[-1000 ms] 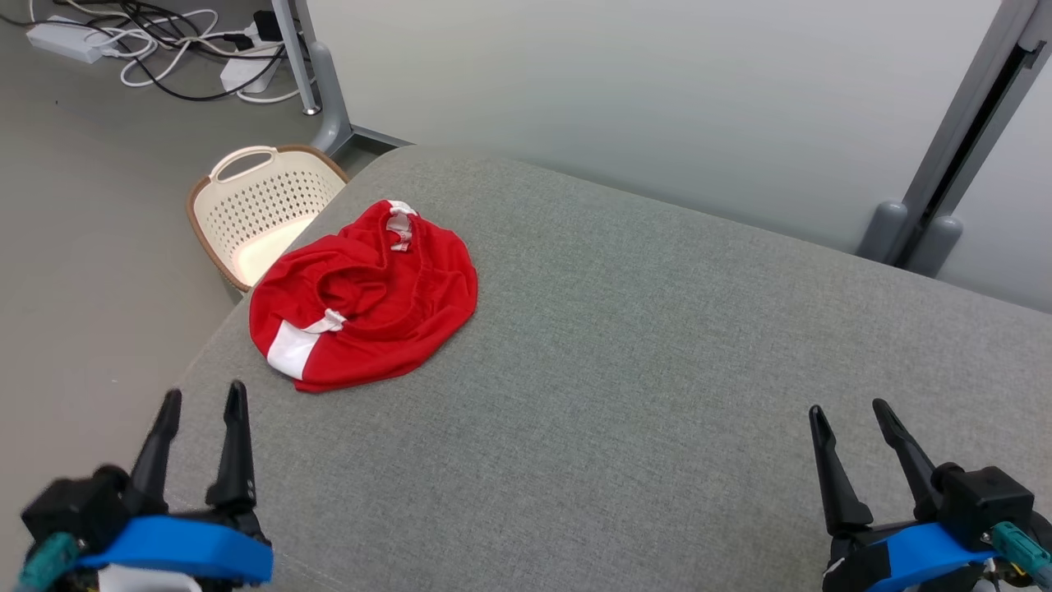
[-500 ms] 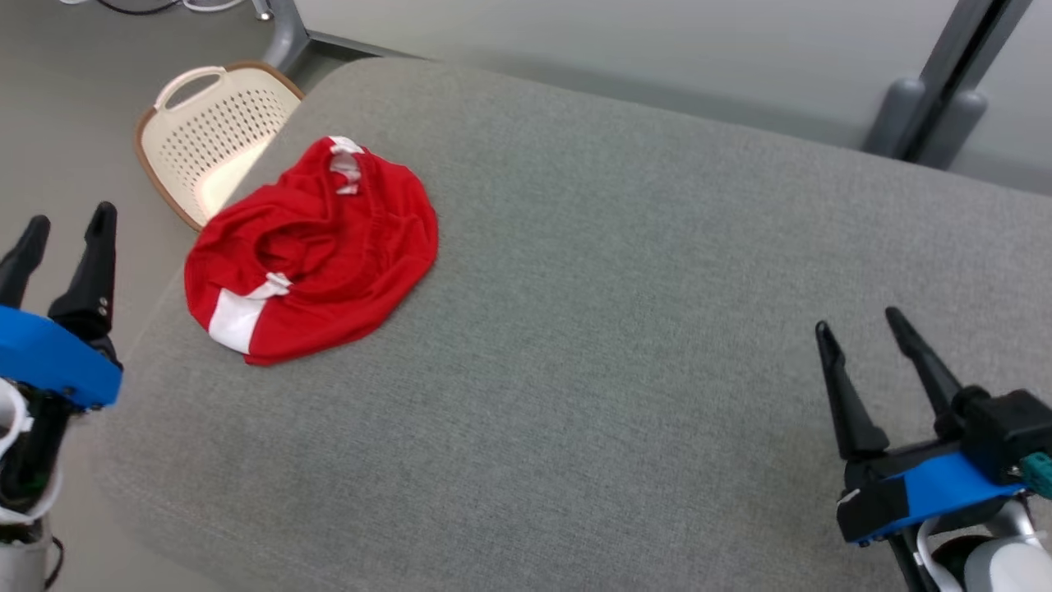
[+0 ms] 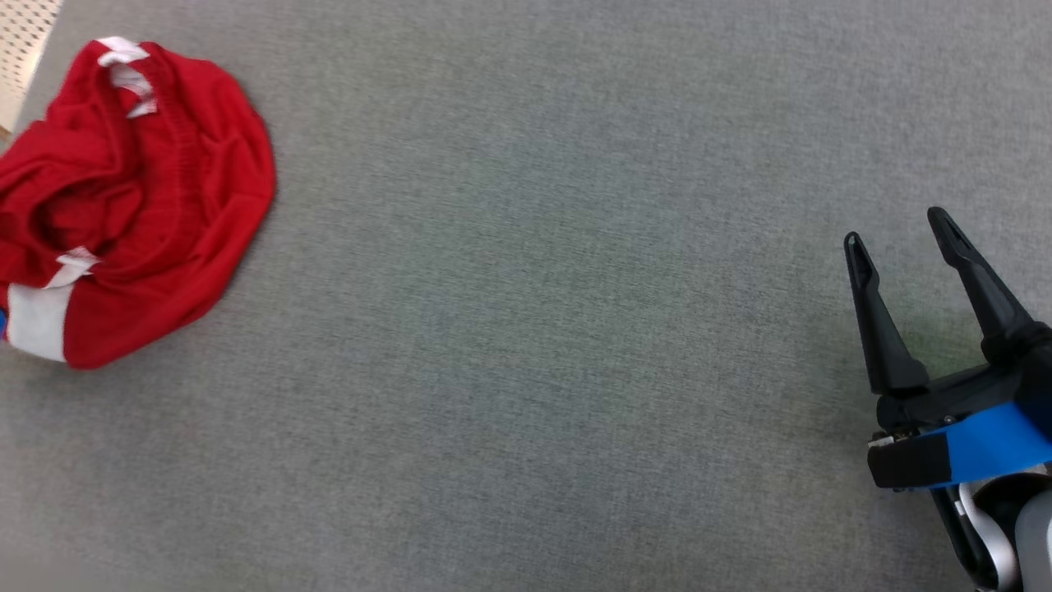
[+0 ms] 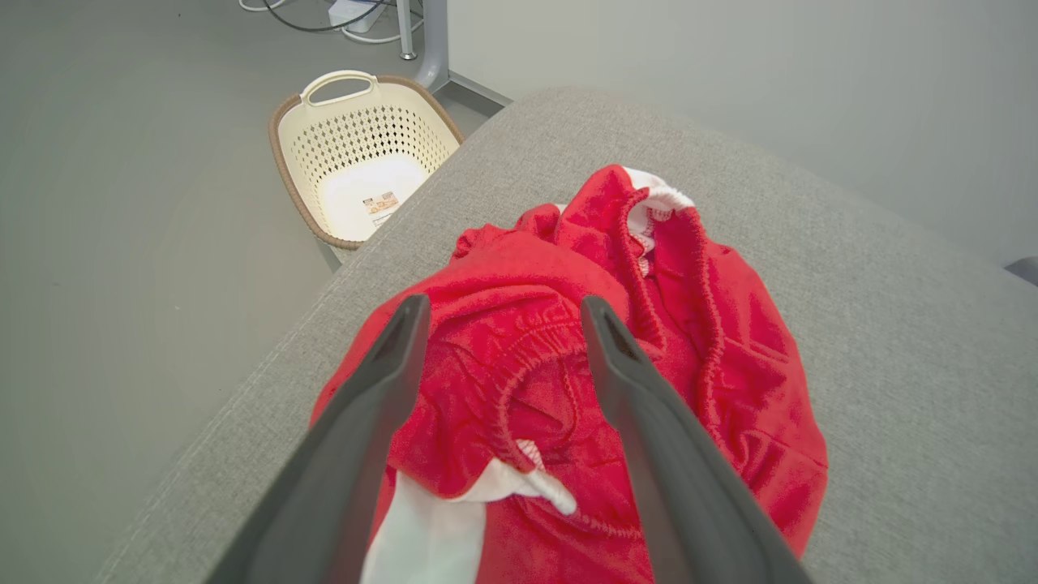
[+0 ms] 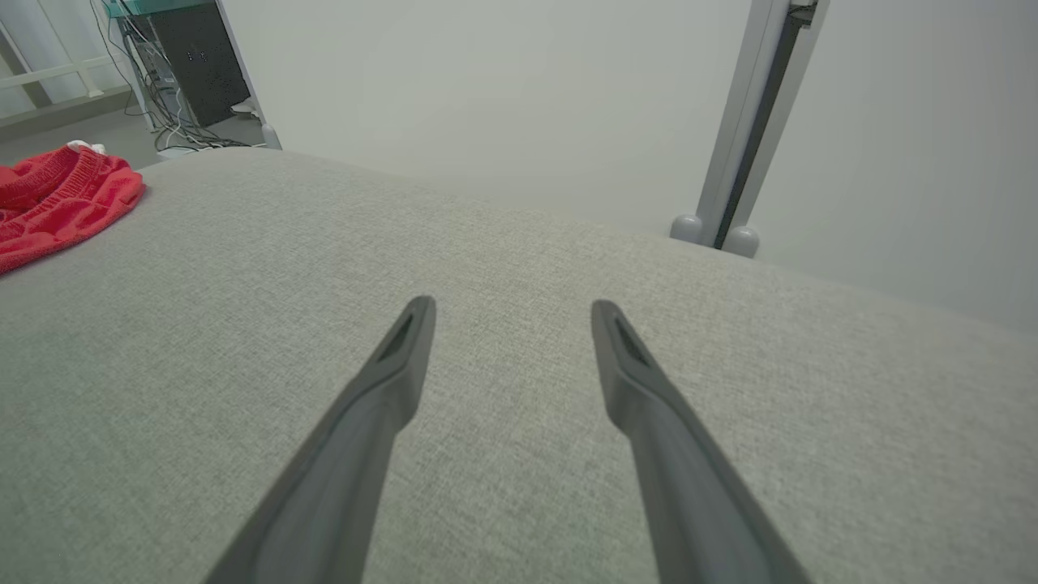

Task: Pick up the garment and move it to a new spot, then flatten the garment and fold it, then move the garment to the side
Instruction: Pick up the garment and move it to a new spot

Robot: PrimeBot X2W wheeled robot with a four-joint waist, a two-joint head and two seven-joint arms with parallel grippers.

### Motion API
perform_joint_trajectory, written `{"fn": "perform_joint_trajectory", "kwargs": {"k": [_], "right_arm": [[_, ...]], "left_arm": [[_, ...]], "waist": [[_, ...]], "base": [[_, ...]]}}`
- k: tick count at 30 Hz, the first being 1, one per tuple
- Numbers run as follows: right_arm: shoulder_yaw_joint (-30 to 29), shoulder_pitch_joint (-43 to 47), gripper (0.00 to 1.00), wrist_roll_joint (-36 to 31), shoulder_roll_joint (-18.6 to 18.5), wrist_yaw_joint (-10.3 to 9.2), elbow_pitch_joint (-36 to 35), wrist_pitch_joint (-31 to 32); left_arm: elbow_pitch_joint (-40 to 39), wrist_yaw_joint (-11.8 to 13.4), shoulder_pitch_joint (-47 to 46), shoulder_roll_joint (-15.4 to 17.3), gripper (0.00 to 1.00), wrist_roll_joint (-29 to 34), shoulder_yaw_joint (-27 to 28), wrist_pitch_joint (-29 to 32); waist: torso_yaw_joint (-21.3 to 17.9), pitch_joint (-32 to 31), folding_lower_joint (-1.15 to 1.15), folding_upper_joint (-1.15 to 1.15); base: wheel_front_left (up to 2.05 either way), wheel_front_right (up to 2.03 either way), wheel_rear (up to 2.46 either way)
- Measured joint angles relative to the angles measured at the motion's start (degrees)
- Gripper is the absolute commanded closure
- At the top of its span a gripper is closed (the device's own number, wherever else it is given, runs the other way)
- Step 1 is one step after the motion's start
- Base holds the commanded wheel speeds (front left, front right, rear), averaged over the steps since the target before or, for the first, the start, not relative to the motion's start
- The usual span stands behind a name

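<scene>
Reaching in, the left claw [image 4: 504, 307] now hangs over the red garment [image 4: 714, 365], fingers apart; pickup looks next. The right claw [image 3: 895, 225] stays spread over the desk's [image 3: 534, 329] near right.

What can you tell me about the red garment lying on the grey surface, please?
The red garment is a soft, knit-looking piece with a gathered elastic band, a white panel at one edge and white trim at the far end. It lies crumpled in a rounded heap, unfolded, on the grey padded surface near its left edge, close to the cream basket on the floor. The open left hand is poised over it; contact cannot be told.
</scene>
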Motion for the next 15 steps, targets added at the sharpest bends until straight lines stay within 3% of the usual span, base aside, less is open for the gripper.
{"fn": "perform_joint_trajectory", "kwargs": {"k": [5,12,13,14,15], "right_arm": [[0.3,-0.5,0.00,0.3,-1.3,0.00,-1.6,0.5],[0.3,-0.5,0.00,0.8,-0.9,0.00,-2.0,-0.4],[0.3,-0.5,0.00,0.8,-0.6,0.00,-1.9,-0.7],[0.1,-0.5,0.00,0.9,-0.3,0.00,-1.8,-1.0],[0.1,-0.5,0.00,1.0,-0.1,0.00,-1.6,-1.3]], "left_arm": [[7.5,-0.4,-1.2,0.2,0.00,-0.2,-0.2,-0.3],[17.0,1.6,-3.5,1.0,0.00,-2.0,1.5,0.9],[17.9,1.7,-3.7,1.5,0.15,-1.8,1.4,1.5],[18.6,1.6,-3.9,2.2,0.93,-1.7,1.1,2.1],[19.3,1.6,-4.1,2.6,1.00,-1.6,1.0,2.3]], "waist": [[-3.6,4.0,0.00,0.00],[-8.1,6.9,-0.02,0.00],[-8.6,7.0,-0.02,0.00],[-9.0,6.9,-0.03,0.00],[-9.4,6.7,-0.02,0.00]], "base": [[0.00,0.00,0.00],[0.00,0.00,0.00],[0.00,0.00,0.00],[0.00,0.00,0.00],[0.00,0.00,0.00]]}}
